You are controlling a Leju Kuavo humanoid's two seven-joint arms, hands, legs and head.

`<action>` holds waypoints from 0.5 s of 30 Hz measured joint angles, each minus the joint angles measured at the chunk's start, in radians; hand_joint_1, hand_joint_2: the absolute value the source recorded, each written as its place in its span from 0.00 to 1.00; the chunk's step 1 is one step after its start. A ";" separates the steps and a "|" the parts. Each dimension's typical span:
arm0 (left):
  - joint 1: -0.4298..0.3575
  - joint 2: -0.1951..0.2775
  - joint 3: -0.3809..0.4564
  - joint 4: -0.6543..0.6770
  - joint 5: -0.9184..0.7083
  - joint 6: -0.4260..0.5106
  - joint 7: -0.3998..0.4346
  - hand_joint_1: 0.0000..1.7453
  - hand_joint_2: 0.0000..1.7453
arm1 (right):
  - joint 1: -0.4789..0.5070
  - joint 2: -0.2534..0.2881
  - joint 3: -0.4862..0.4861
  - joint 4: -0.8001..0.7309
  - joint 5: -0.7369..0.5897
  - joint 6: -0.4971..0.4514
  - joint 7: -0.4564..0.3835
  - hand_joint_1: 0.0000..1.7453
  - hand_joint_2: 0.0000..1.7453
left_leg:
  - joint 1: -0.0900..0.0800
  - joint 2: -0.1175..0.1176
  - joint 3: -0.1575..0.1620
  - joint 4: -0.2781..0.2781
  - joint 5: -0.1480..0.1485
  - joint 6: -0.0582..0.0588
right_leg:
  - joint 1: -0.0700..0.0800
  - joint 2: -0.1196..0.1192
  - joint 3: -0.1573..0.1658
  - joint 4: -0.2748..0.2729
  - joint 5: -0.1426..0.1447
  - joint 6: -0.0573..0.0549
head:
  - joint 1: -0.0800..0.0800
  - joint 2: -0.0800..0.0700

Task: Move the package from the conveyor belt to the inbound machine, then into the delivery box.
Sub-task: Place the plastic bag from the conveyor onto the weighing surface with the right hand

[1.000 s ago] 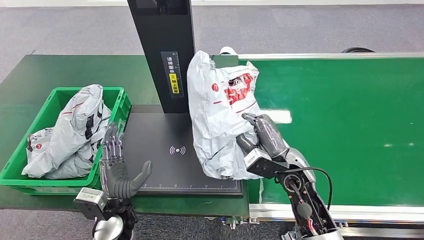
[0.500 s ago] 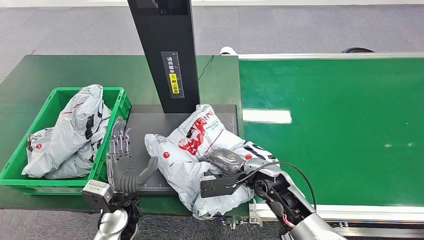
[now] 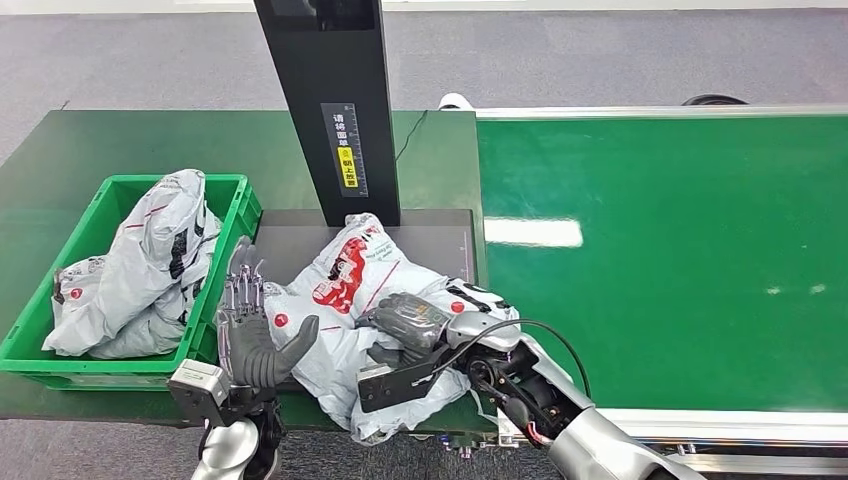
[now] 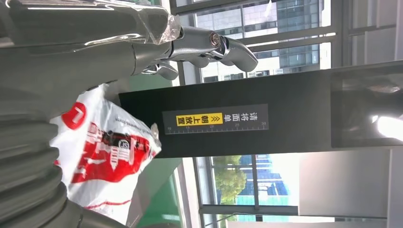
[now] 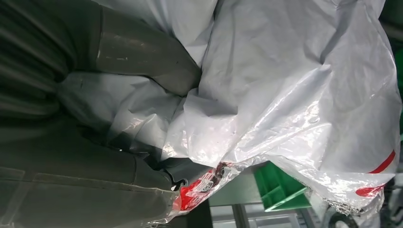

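Package [image 3: 365, 300] lies on inbound machine [image 3: 445, 232] platform, in front of its post [image 3: 330, 100]. Delivery box [image 3: 60, 362] left of machine, bags [image 3: 140, 265] inside; conveyor belt [image 3: 680, 260] to the right.

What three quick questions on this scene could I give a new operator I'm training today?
1. True or false: the package lies on the scanner plate.
2. Which hand grips the package? A) left B) right C) neither
3. Fill in: the green bin holds other ____.

Key
1. True; it lies on the plate by the black post.
2. B; the right hand grips it, while the left hand stands open beside it.
3. Packages; grey bags fill it.
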 joint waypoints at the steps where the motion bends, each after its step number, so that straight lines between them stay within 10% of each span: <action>1: 0.000 0.000 0.000 0.000 0.000 0.000 0.000 0.00 1.00 | -0.001 0.003 0.003 0.001 0.000 -0.001 0.000 1.00 1.00 | 0.000 0.000 0.000 0.000 0.000 0.000 | 0.000 0.000 0.000 0.000 0.000 0.000 | 0.000 0.000; 6: 0.007 0.000 0.000 0.000 0.009 -0.001 0.000 0.00 1.00 | -0.003 0.015 0.016 0.009 0.027 -0.082 0.026 0.95 1.00 | 0.000 0.000 0.000 0.000 0.000 0.000 | 0.000 0.000 0.000 0.000 0.000 0.000 | 0.000 0.000; 10: 0.016 0.000 0.001 0.000 0.018 -0.007 0.000 0.00 1.00 | -0.010 0.029 0.022 0.018 0.075 -0.192 0.095 0.00 1.00 | 0.000 0.000 0.000 0.000 0.000 0.000 | 0.000 0.000 0.000 0.000 0.000 0.000 | 0.000 0.000; 15: 0.018 -0.002 0.001 0.000 0.017 -0.028 0.005 0.00 1.00 | -0.010 0.033 0.014 0.026 0.095 -0.266 0.181 0.00 1.00 | 0.000 0.000 0.000 0.000 0.000 0.000 | 0.000 0.000 0.000 0.000 0.000 0.000 | 0.000 0.000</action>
